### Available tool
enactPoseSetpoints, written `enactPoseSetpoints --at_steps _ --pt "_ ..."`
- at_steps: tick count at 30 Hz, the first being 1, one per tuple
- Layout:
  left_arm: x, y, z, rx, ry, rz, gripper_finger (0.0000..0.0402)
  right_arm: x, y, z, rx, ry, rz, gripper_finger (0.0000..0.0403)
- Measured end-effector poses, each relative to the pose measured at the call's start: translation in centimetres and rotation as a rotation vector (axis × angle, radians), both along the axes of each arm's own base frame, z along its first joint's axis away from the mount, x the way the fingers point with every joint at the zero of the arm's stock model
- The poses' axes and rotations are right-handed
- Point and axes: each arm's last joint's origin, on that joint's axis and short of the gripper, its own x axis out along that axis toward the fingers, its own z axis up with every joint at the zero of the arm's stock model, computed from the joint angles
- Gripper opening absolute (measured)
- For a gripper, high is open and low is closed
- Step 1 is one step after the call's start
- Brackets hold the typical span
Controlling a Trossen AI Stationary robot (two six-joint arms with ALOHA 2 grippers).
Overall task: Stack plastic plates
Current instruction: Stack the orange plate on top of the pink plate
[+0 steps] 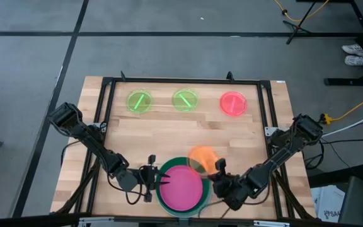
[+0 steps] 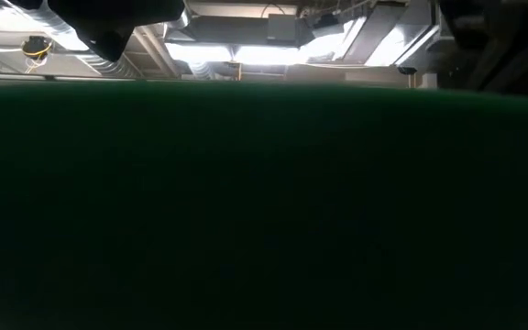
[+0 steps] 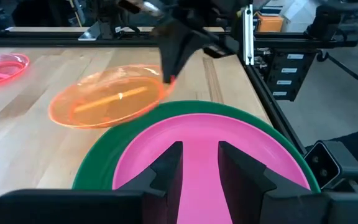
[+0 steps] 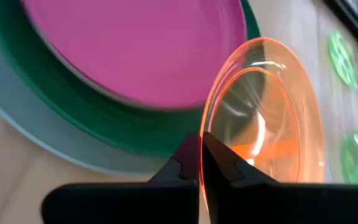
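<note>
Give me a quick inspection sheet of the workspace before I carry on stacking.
Surface: wooden table inside a black frame.
Job's things: magenta plate on dark-green plate, light-blue plate beneath; orange plate lifted beside the stack; two lime-green plates and pink-red plate along the far edge.
Clutter: nothing seen.
Grippers: right gripper shut on the orange plate's rim; left gripper open over the magenta plate.
Cables: yellow cable on the floor, right.
Surroundings: a person's shoes top right.

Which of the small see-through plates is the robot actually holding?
The orange plate, pinched at its rim by the right gripper beside the stack. The two lime-green plates and the pink-red one lie untouched in a row.
</note>
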Motion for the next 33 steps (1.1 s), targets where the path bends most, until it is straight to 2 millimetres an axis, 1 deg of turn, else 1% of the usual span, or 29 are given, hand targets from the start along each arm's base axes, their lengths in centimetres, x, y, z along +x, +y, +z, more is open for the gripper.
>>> enactPoseSetpoints --at_steps 4,9,12,15,21,25,28,33 --pt "0.0 0.0 0.0 0.0 0.0 0.0 0.0094 0.8 0.8 0.2 0.057 -0.027 0.103 0.0" --pt "0.0 0.0 0.0 0.002 0.0 -0.001 0.0094 1.8 2.1 -0.1 0.053 -0.081 0.265 0.0" --pt "0.0 0.0 0.0 0.002 0.0 -0.001 0.0094 2.2 2.7 -0.5 0.063 -0.096 0.344 0.0" --pt "0.0 0.0 0.0 0.003 -0.001 0.001 0.0094 2.9 2.8 -1.1 0.108 -0.088 0.39 0.0" --pt "0.0 0.0 0.0 0.004 -0.001 0.003 0.0094 4.5 2.0 -2.0 0.174 -0.067 0.457 0.0" --pt "0.0 0.0 0.0 0.004 -0.001 0.003 0.0094 5.5 1.2 -2.7 0.256 -0.023 0.5 0.0" --pt "0.0 0.0 0.0 0.004 -0.001 0.003 0.0094 6.0 0.6 -2.9 0.325 0.021 0.501 0.0" --pt "0.0 0.0 0.0 0.004 -0.001 0.003 0.0094 6.6 -0.2 -2.9 0.364 0.013 0.453 0.0004"
